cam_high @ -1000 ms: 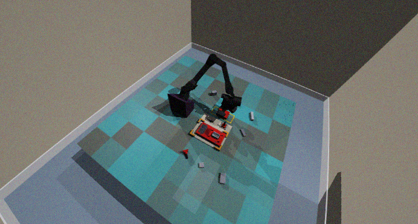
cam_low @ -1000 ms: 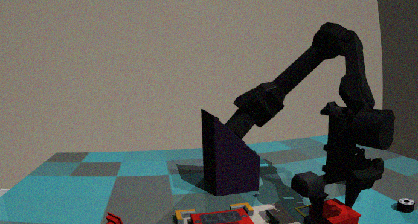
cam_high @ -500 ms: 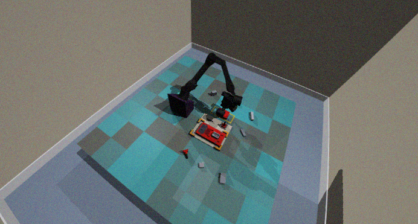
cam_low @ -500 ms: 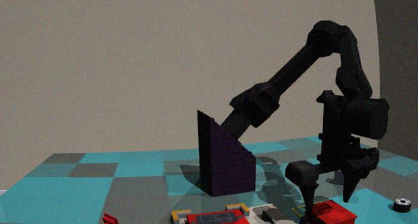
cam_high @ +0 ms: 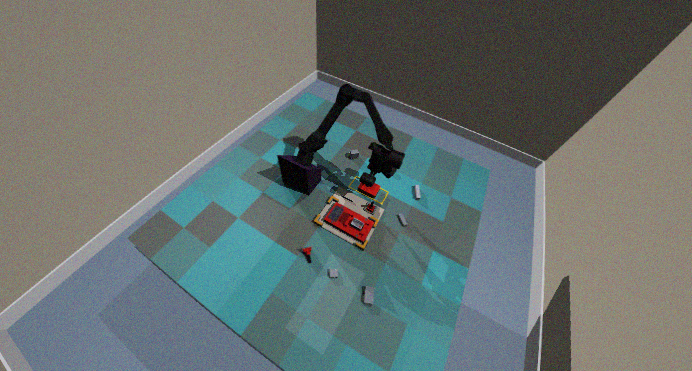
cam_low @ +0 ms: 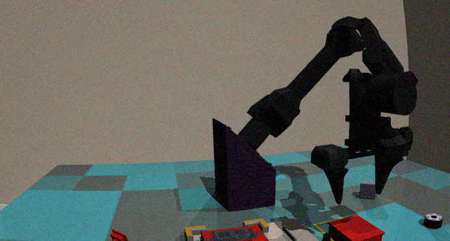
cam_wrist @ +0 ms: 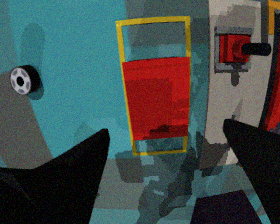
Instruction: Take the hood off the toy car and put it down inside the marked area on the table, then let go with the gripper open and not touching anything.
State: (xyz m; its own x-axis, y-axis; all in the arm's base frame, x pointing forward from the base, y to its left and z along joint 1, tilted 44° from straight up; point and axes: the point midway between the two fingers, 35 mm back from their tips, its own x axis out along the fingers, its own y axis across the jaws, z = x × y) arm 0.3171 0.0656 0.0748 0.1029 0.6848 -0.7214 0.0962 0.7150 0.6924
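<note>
The hood (cam_wrist: 156, 98) lies flat on the table (cam_high: 240, 261) inside the marked area (cam_wrist: 153, 24), a yellow rectangular outline. In the wrist view the red panel fills the nearer part of the outline; its near edge stops just short of the yellow line, and the far part of the outline is bare. The exterior view shows the hood (cam_low: 354, 229) resting low on the surface, apart from the fingertips above it.

The gripper (cam_low: 357, 195) hangs above the hood with its 2 fingers spread wide and nothing between them. Neither fingertip (cam_low: 338, 195) touches the hood or the table in the exterior view.

The step in hand appears to be the release and clearance.

1. Keep the jaws at full spread.
2. Retreat straight up, with no sideways drift, so that neither finger clips the hood.
3. Avoid the small grey block (cam_low: 367, 190) near the right finger and the loose wheel (cam_low: 433, 219) further out.

The toy car (cam_high: 348, 221) on its base plate (cam_high: 372, 212) sits just beside the marked area and needs no further contact.
</note>
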